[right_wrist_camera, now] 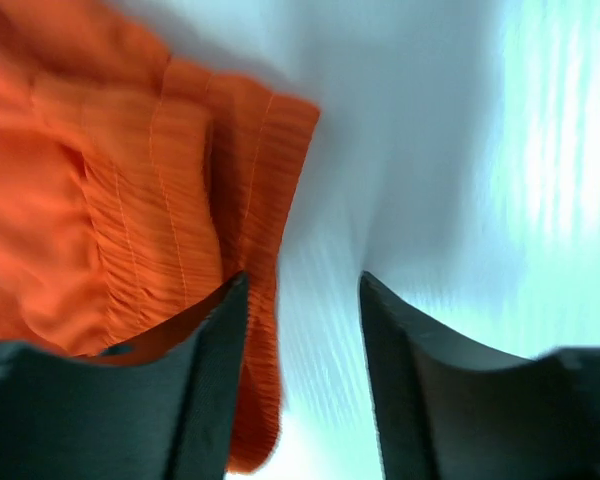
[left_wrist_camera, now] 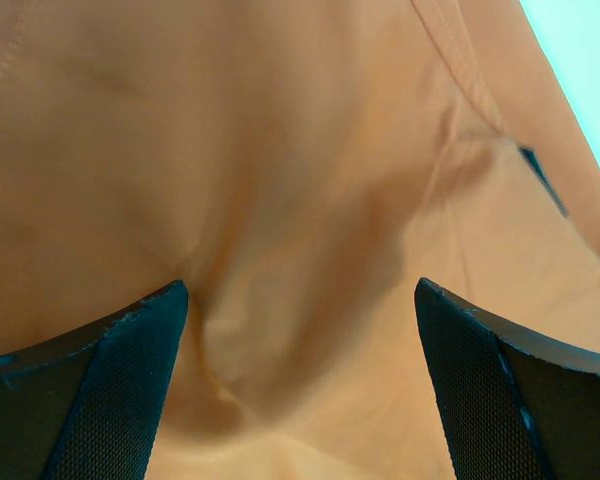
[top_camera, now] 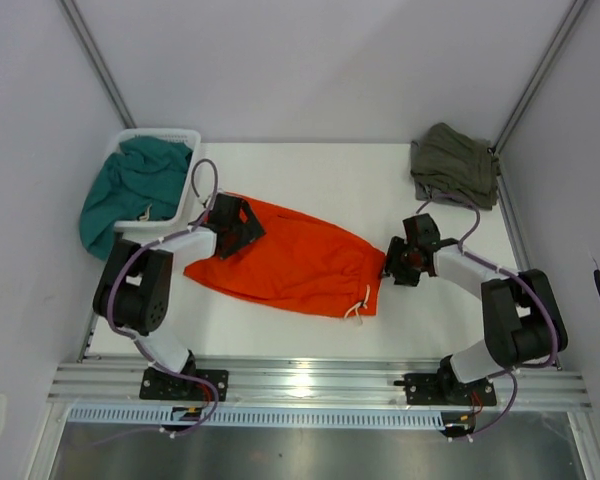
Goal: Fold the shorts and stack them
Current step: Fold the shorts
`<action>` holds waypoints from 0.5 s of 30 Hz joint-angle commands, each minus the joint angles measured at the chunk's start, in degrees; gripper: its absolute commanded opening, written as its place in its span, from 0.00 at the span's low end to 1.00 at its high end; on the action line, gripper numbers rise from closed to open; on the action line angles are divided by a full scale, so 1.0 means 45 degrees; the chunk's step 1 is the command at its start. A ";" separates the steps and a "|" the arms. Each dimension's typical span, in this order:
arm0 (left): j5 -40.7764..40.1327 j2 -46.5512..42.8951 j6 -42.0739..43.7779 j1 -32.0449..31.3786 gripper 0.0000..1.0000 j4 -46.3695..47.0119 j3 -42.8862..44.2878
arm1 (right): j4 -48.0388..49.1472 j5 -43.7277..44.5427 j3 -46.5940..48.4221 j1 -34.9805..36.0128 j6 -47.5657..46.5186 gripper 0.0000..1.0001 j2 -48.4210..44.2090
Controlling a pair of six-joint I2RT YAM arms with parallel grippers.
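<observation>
Orange shorts [top_camera: 290, 262] lay flat mid-table [top_camera: 330, 180]. Left pincer [top_camera: 235, 228] released over the hem end; right pincer [top_camera: 392, 262] released at the gathered waistband [right_wrist_camera: 180, 200] edge. Fabric judged light, limp, shifty: pinch waistband and hem corners.

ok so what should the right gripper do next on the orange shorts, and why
Probably nudge the right gripper sideways toward the orange shorts before closing: its jaws are open, but the gap sits over bare table, with the waistband edge only beside one finger.
</observation>
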 commanded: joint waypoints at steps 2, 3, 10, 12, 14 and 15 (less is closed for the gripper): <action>-0.1707 -0.1763 -0.1488 -0.0977 0.97 -0.1173 -0.1128 | 0.0250 -0.0935 0.0600 -0.0913 -0.0825 0.57 0.0664; -0.2115 -0.2328 -0.1529 -0.1172 0.97 -0.1212 -0.1188 | 0.0406 -0.1516 0.0542 -0.1030 -0.0748 0.67 0.0529; -0.3679 -0.2588 -0.0067 -0.1193 0.98 -0.3864 0.1480 | 0.2436 -0.4332 -0.1273 -0.1753 -0.0084 1.00 -0.2108; -0.3896 -0.2626 0.0092 -0.1193 0.98 -0.4121 0.1701 | 0.2595 -0.5150 -0.1548 -0.1930 0.0015 0.99 -0.2285; -0.4092 -0.2782 0.0383 -0.1193 0.99 -0.4084 0.1858 | 0.2751 -0.5291 -0.1781 -0.1950 0.0054 0.98 -0.2383; -0.4111 -0.2821 0.0443 -0.1193 0.99 -0.4141 0.1955 | 0.2867 -0.5427 -0.1918 -0.1950 0.0092 0.97 -0.2421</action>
